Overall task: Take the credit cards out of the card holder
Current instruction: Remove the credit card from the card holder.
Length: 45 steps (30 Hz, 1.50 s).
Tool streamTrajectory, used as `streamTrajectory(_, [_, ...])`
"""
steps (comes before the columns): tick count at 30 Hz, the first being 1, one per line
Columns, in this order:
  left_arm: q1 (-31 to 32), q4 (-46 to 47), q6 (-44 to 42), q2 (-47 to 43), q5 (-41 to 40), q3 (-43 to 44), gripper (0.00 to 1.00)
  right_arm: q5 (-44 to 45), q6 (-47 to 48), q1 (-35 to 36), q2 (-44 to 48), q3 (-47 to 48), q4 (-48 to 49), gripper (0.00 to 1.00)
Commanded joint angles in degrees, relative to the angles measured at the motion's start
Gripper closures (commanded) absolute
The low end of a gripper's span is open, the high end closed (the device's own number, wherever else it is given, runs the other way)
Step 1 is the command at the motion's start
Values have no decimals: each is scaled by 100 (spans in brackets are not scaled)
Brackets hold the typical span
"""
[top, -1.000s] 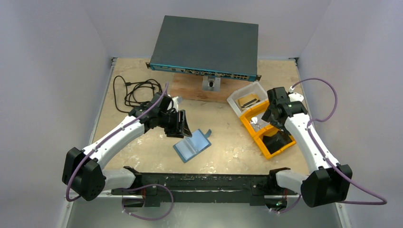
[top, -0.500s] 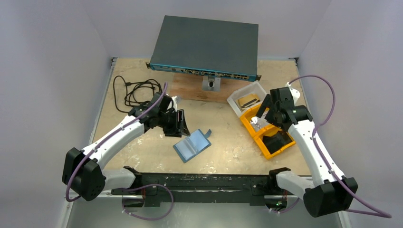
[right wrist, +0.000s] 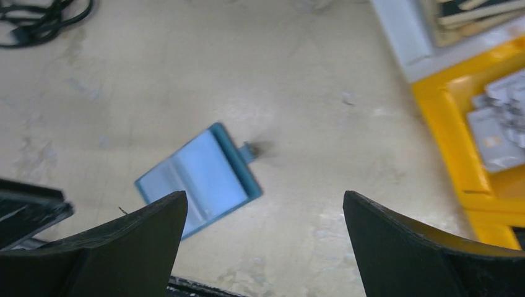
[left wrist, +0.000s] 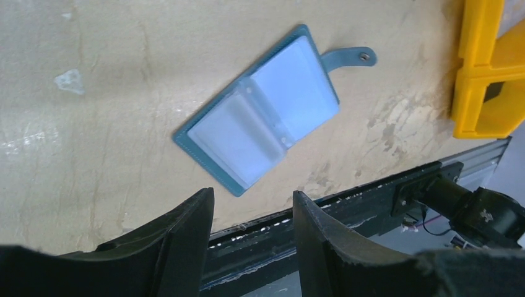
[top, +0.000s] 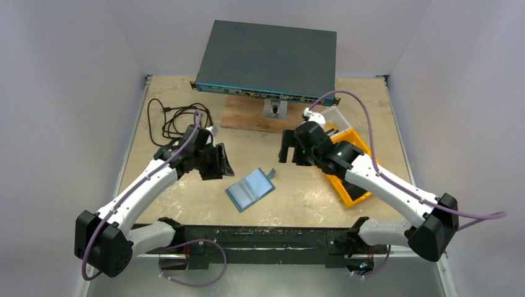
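Teal-blue card holder (top: 249, 189) lies open and flat on the tan bench (top: 297, 179), between the two hands and touching neither. An orange bin (top: 347, 189) sits to its right.

Left wrist view: the left hand (left wrist: 252, 207) is empty, its fingers (left wrist: 186, 229) apart, with the holder just beyond their tips. The clear pockets look pale; whether anything remains inside cannot be told.

Right wrist view: the right hand (right wrist: 263, 198) is spread wide, empty, well above the holder. Silvery credit cards (right wrist: 495, 130) lie in the bin.

A good approach, I judge: the left hand pins one leaf flat while the right slides any card out along its pocket's opening, not upward.
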<state>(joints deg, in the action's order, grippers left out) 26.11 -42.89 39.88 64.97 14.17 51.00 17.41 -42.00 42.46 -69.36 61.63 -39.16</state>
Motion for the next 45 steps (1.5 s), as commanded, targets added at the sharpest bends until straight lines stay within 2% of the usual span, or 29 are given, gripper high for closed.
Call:
streamTrajectory(1, [-202,-84,211,-128,-342,-275,51,-211,42,707,-262,-28,1232,3])
streamTrajectory(7, [-478,-148,571,-377,-690,-613,51,-423,456,1354,-1067,148,1771,15])
streamTrajectory(17, [-623,-232,810,-602,-879,-842,51,-805,1028,2113,-2202,338,2369,44])
streamTrajectory(23, [-737,-309,838,-740,-951,-897,51,-767,1209,2255,-2721,372,2545,49])
streamTrajectory(33, [-809,-290,865,-832,-958,-934,50,-557,1429,2285,-3426,648,2393,49])
streamTrajectory(40, [-825,-167,875,-856,-861,-1075,50,-537,1282,2285,-3690,710,2249,50])
streamTrajectory(45, [-821,-38,843,-835,-688,-1172,50,-692,1030,2285,-3814,698,2185,55])
